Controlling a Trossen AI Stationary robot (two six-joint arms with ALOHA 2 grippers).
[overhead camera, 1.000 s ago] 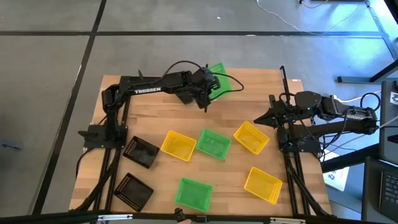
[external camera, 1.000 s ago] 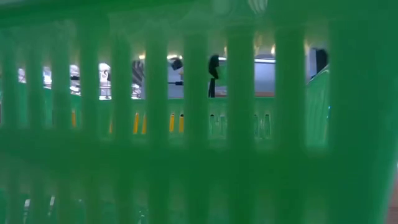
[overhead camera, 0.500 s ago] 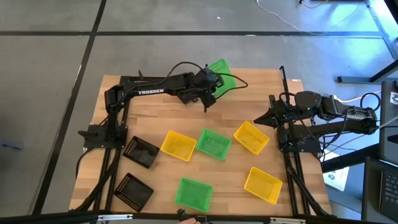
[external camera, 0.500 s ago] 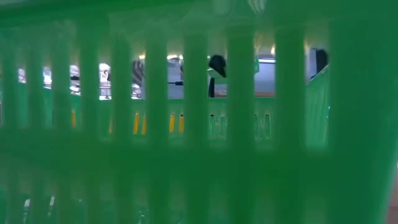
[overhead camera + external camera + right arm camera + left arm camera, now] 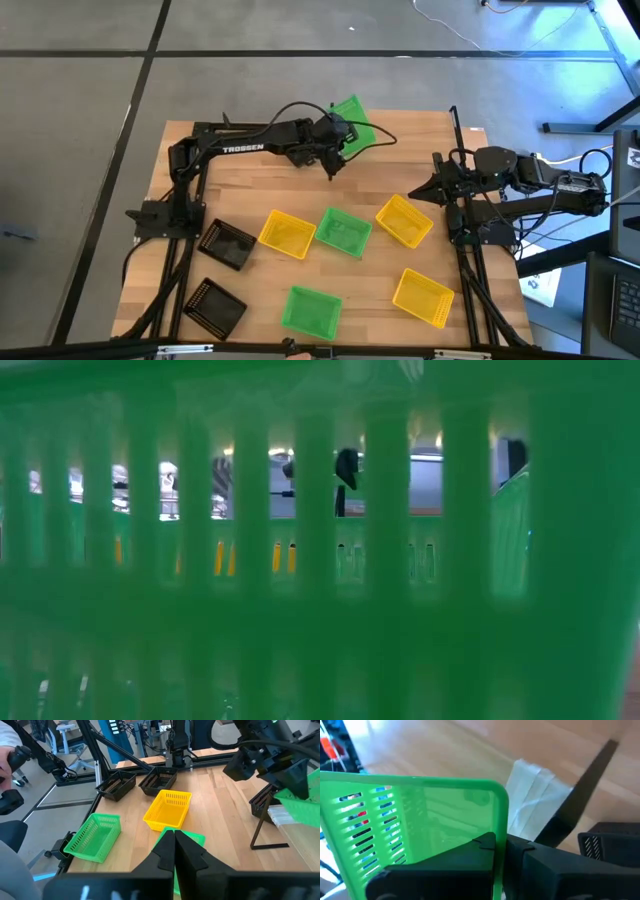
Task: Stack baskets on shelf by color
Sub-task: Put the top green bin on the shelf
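My left gripper (image 5: 335,140) is over the table's far middle, shut on a bright green basket (image 5: 352,116). This basket fills the left wrist view (image 5: 420,815) and shows in the right wrist view (image 5: 300,802). A black basket (image 5: 607,845) sits just beyond it, beside a thin black shelf post (image 5: 455,130). I cannot tell the shelf's board from the tabletop. My right gripper (image 5: 418,192) waits shut at the right side, touching nothing. On the near half lie three yellow baskets, two green and two black, each on its bottom. My left gripper pinches one wall of the green basket at its rim, near a corner (image 5: 499,832). One finger (image 5: 480,847) shows plainly on the wall's inner side, the other (image 5: 530,852) on its outer side. The basket is lifted clear and tilted.
A green basket (image 5: 320,610) stands right against the low camera and blocks most of that view. A white sheet (image 5: 535,805) lies by the post. Yellow (image 5: 286,233), green (image 5: 343,231) and yellow (image 5: 404,220) baskets line the middle; black ones (image 5: 227,244) sit near left.
My left gripper has carried the green basket a little toward the table's far edge, still shut on it.
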